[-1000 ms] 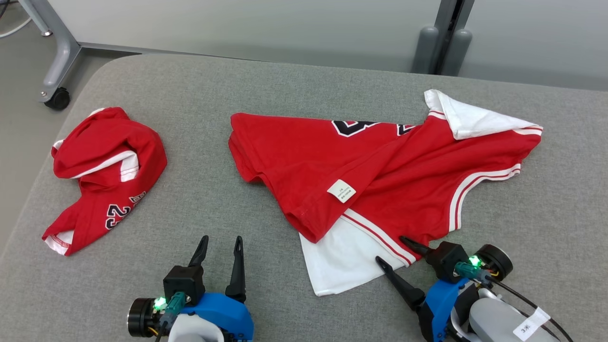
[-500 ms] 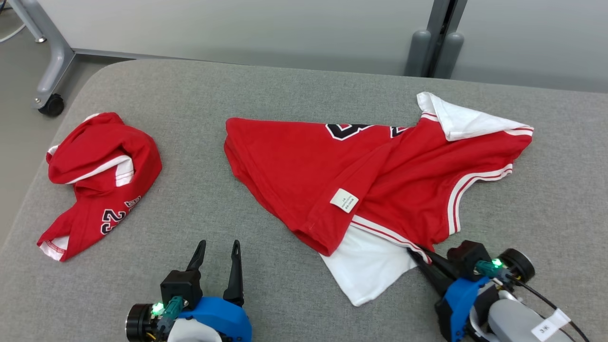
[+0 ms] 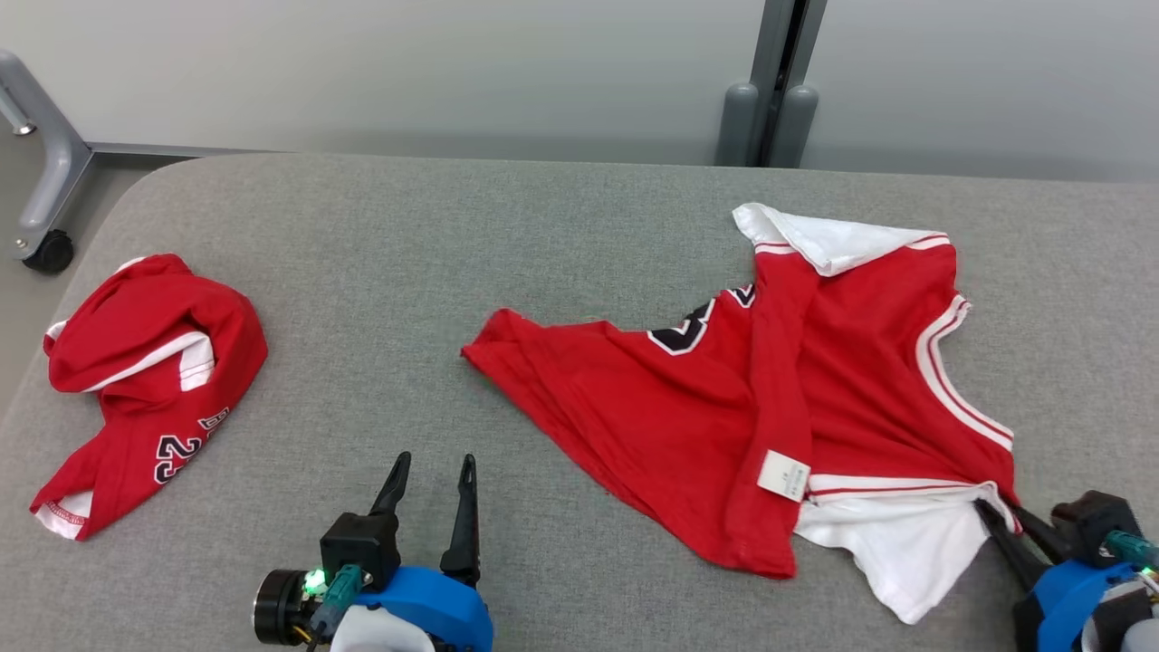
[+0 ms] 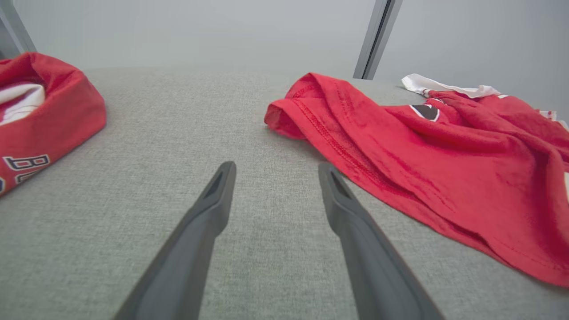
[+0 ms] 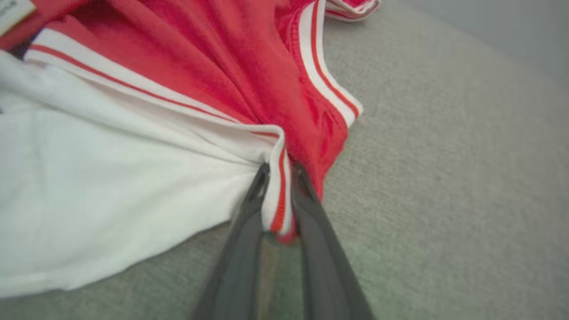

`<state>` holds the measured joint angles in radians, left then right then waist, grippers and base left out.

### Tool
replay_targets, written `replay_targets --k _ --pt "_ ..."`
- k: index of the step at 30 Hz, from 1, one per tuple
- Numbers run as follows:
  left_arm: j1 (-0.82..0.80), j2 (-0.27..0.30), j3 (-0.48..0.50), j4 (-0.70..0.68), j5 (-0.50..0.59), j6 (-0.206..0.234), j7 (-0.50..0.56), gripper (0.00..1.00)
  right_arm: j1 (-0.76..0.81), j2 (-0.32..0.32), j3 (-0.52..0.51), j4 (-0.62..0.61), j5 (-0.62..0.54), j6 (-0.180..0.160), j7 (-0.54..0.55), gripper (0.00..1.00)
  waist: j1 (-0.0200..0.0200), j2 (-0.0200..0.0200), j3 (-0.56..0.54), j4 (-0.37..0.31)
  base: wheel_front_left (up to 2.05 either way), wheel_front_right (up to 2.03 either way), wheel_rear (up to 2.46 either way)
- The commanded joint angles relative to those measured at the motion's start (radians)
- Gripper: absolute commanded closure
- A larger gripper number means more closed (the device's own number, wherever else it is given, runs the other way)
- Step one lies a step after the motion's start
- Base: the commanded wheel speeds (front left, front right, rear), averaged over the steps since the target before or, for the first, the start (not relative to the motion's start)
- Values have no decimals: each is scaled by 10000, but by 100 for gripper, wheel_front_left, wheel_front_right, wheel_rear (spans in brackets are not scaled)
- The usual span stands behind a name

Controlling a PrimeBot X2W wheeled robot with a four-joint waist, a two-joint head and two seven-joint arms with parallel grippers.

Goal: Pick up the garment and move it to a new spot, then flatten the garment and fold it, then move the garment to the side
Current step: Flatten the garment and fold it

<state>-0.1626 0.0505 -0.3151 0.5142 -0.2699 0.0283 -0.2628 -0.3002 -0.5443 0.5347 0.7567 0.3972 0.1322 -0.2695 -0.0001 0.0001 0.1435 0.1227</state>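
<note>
The garment (image 3: 724, 398), a red jersey with white trim and black numerals, lies rumpled on the right half of the grey padded table (image 3: 380, 254). Its white inner layer spills out at the near right corner. My right gripper (image 3: 996, 512) is at that corner, shut on the garment's red-and-white striped edge. In the right wrist view the trim (image 5: 276, 209) is pinched between the fingers of the right gripper (image 5: 281, 171). My left gripper (image 3: 435, 460) stands open over bare table, left of the garment (image 4: 422, 146). Nothing lies between the fingers of the left gripper (image 4: 276, 166).
A second red jersey (image 3: 145, 362) lies bunched at the table's left edge, and its side (image 4: 40, 115) shows in the left wrist view. A wheeled grey frame leg (image 3: 47, 251) stands on the floor at far left. A grey post (image 3: 770, 100) rises behind the table.
My right gripper shut on the garment's striped edge and pulled that corner right and toward me, dragging the garment along. The head camera has shifted too. The left gripper stayed open.
</note>
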Motion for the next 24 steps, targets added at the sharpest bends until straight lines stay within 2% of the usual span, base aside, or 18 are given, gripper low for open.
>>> replay_targets --k 1,2,3,4,9,13,19,24 --pt "20 -4 -73 -49 92 -16 -31 0 314 -144 -135 146 1 -26 94 67 1 -1 -34 -49 0 0 0" --pt "24 -3 -89 -61 68 -7 -31 0 349 -181 -356 95 18 -26 88 51 1 -1 -42 -86 0 0 0" --pt "18 -1 -108 -67 55 -7 -31 0 336 -195 -607 -15 15 -26 79 5 1 -1 -41 -128 0 0 0" --pt "12 -4 -131 -72 56 7 -31 0 367 -158 -844 -158 -47 -24 61 0 1 -1 -41 -170 0 0 0" --pt "-107 -3 -340 -195 97 -54 -31 0 561 292 -1713 -1164 -326 -16 52 0 1 -1 -1 -379 0 0 0" --pt "-367 -12 -943 -517 142 -480 -31 0 827 804 -2412 -2278 -590 -16 52 0 1 -1 100 -510 0 0 0" --pt "-834 -6 -2596 -806 -347 -1200 -31 0 1007 1538 -2790 -3133 -1006 -16 52 0 1 -1 307 -818 0 0 0" --pt "-1270 4 -4085 -514 -945 -1505 -31 0 850 1883 -2720 -3272 -1162 -16 52 0 1 -1 513 -1175 0 0 0"
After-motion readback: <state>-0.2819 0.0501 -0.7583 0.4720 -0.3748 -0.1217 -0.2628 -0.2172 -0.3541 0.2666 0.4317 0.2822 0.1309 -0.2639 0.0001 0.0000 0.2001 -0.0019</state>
